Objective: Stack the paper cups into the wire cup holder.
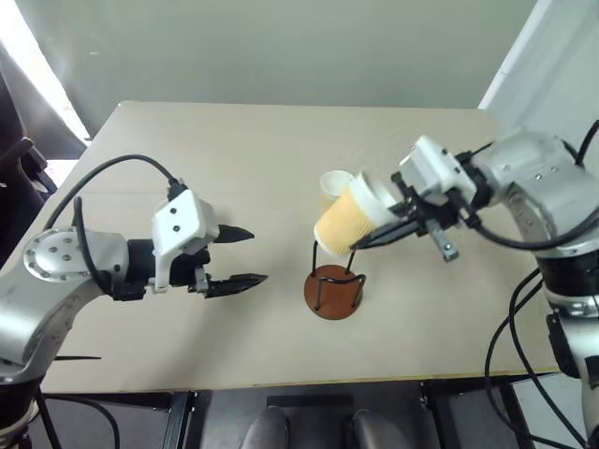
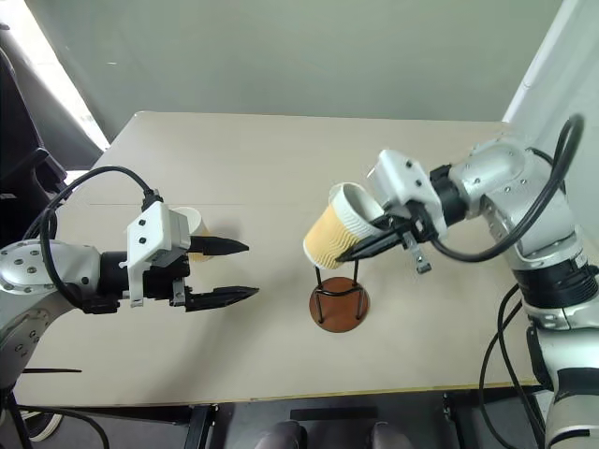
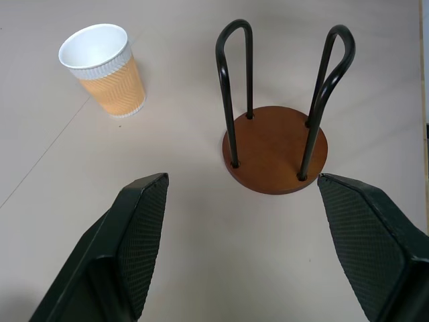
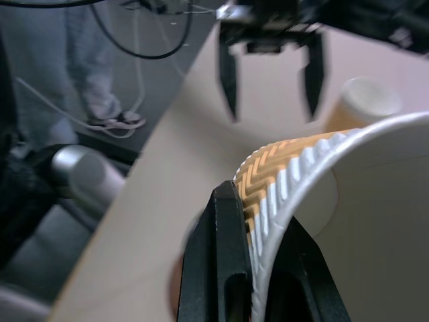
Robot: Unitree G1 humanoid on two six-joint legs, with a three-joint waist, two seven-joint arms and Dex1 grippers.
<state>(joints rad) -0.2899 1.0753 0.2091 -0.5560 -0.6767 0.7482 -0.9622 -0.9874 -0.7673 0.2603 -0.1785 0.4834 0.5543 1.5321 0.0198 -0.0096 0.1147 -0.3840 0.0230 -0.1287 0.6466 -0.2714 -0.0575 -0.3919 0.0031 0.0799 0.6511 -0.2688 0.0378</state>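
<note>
My right gripper [image 1: 367, 241] is shut on the wall of a yellow-orange paper cup [image 1: 343, 223], one finger inside the white rim and one outside. That cup hangs tilted just above the wire cup holder [image 1: 334, 292], a reddish-brown disc with black wire loops and nothing in it. A second paper cup [image 1: 331, 184] stands upright on the table behind the holder. A third paper cup [image 2: 192, 223] sits partly hidden behind my left gripper [image 1: 257, 255]. This gripper is open and holds nothing; it hovers left of the holder and points at it.
The beige table [image 1: 234, 140] ends close in front of the holder and at the far right. A dark chair [image 1: 19, 168] stands off its left side. In the right wrist view a person's legs [image 4: 100, 74] and cables [image 4: 144, 40] are on the floor beyond the table.
</note>
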